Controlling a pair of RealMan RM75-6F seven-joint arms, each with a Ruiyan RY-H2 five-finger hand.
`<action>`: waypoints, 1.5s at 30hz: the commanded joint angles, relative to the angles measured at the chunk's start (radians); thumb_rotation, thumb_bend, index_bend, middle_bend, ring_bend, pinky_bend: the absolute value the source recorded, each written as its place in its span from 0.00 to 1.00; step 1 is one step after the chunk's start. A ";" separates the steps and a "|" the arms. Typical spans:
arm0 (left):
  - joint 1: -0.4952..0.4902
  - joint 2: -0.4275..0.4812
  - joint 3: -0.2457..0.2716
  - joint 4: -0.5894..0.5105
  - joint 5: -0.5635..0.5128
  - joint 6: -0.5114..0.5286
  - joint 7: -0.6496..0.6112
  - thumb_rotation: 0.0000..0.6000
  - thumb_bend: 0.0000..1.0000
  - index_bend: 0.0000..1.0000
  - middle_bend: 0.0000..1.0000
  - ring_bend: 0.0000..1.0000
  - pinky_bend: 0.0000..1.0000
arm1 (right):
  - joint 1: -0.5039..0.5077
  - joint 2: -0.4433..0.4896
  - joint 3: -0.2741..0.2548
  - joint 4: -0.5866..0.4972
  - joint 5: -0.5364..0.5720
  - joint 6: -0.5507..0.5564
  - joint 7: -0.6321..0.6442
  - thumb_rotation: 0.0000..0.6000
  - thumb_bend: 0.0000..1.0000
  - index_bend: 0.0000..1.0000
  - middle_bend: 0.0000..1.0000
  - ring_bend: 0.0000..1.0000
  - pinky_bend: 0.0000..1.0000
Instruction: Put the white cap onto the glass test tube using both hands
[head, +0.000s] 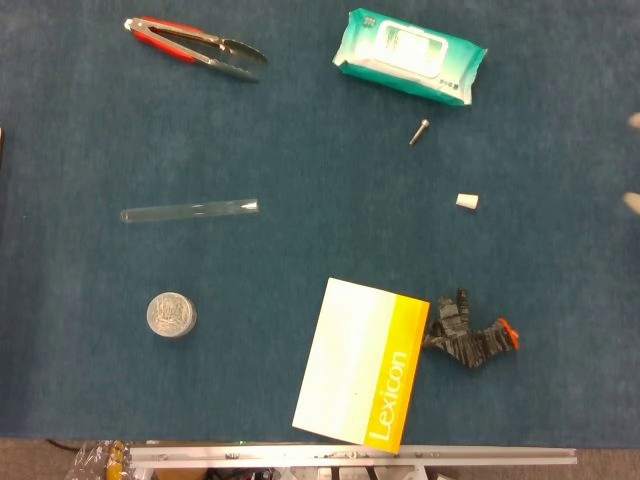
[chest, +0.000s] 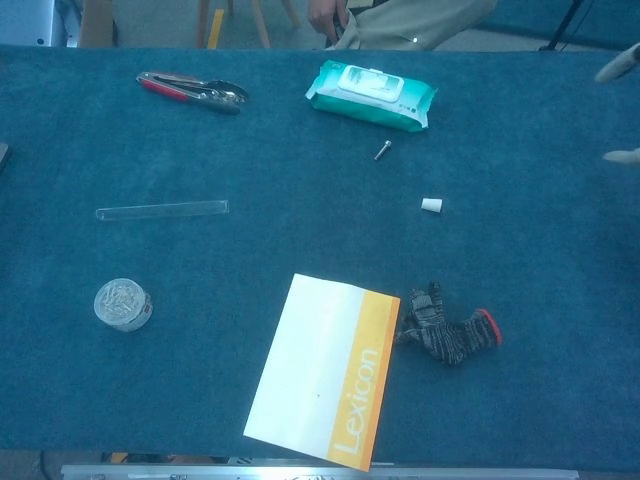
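Note:
The glass test tube (head: 190, 210) (chest: 162, 210) lies on its side on the blue cloth at the left, its open end pointing right. Far off to the right, the small white cap (head: 467, 201) (chest: 432, 205) lies alone on the cloth. Only pale fingertips of my right hand (head: 633, 201) (chest: 620, 64) poke in at the right edge, spread apart with nothing between them, well right of the cap. My left hand does not show in either view.
A white and yellow Lexicon booklet (head: 362, 360), a dark knitted glove (head: 468, 335), a round tin (head: 171, 315), red-handled pliers (head: 195, 42), a wet-wipes pack (head: 408, 56) and a small screw (head: 419, 131) lie about. A dark sliver (chest: 3, 155) sits at the left edge.

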 joint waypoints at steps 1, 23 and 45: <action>0.003 0.001 0.001 0.001 0.004 0.005 -0.005 1.00 0.37 0.25 0.16 0.00 0.07 | 0.082 -0.084 0.017 0.061 0.051 -0.076 -0.078 1.00 0.00 0.30 0.28 0.13 0.27; 0.026 0.004 0.012 0.044 0.011 0.018 -0.071 1.00 0.37 0.25 0.16 0.00 0.07 | 0.234 -0.385 -0.027 0.305 0.108 -0.132 -0.218 1.00 0.00 0.27 0.28 0.13 0.27; 0.029 0.002 0.009 0.070 0.006 0.012 -0.105 1.00 0.37 0.25 0.16 0.00 0.07 | 0.266 -0.502 -0.043 0.462 0.098 -0.162 -0.155 1.00 0.00 0.27 0.27 0.13 0.27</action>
